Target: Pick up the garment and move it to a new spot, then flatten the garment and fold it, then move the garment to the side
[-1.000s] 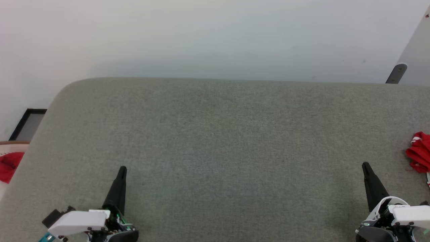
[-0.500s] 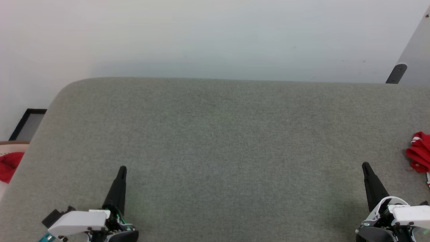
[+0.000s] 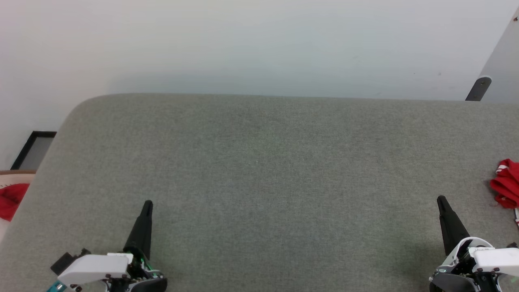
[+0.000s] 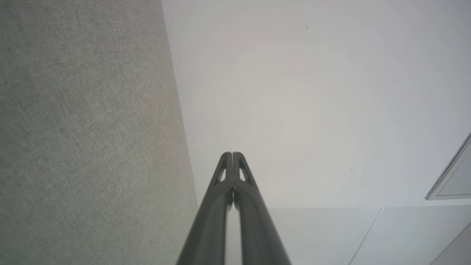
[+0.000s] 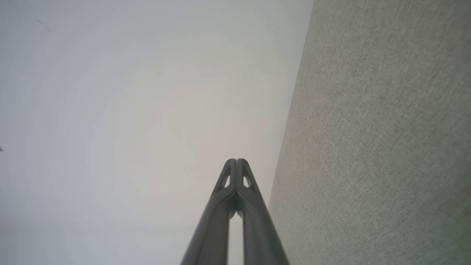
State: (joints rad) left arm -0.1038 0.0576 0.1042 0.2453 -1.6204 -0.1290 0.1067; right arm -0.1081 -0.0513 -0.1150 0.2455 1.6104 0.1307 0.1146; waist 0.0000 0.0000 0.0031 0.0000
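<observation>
The garment (image 3: 507, 184), bright red with a bit of white trim, lies bunched at the far right edge of the grey table (image 3: 267, 170), cut off by the head view's border. My right gripper (image 3: 441, 199) hovers over the table's lower right, shut and empty, a short way left of the garment. At the lower left, my left gripper (image 3: 148, 203) is also shut with nothing in it. In the left wrist view the left gripper (image 4: 232, 154) has its fingertips pressed together, and the right gripper (image 5: 236, 161) looks the same in the right wrist view.
A plain red cloth (image 3: 10, 199) lies in a pale container off the table's left edge. A dark-framed panel (image 3: 34, 149) stands on the floor beyond it. A grey bracket (image 3: 479, 88) sits at the back right by the white wall.
</observation>
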